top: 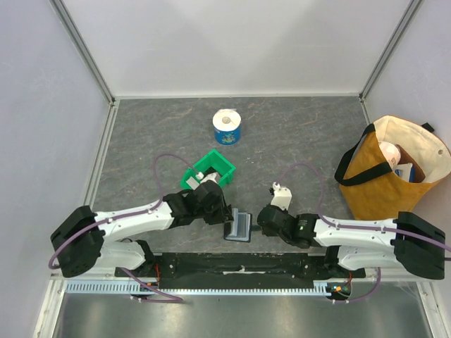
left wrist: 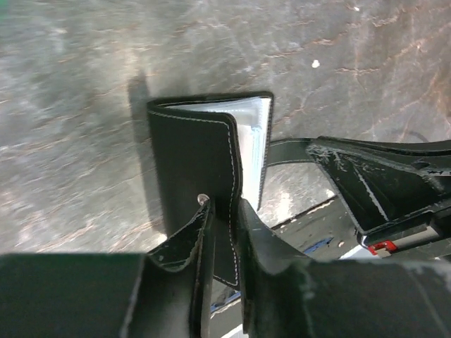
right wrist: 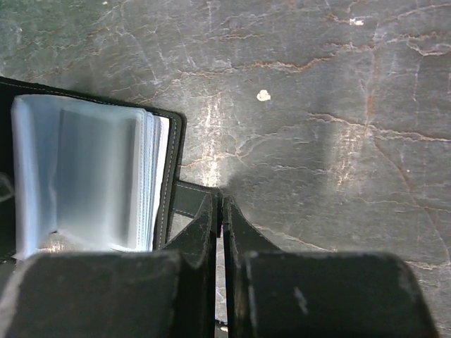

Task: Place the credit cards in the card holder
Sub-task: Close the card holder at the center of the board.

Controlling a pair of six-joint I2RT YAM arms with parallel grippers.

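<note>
The card holder (top: 239,225) is seen lying open on the worktop (top: 296,134), near its front edge, between the 2 tools. Its black cover (left wrist: 190,169) is raised on edge and is clamped by the left tool (left wrist: 224,211), with 1 finger on each face. Bluish clear pockets (right wrist: 91,176) are exposed beside it. The snap tab (right wrist: 189,198) is stretched out flat to the right, and its end is pinched by the right tool (right wrist: 222,204), whose fingers are pressed together. A green bin (top: 227,176) is set just behind the left tool.
</note>
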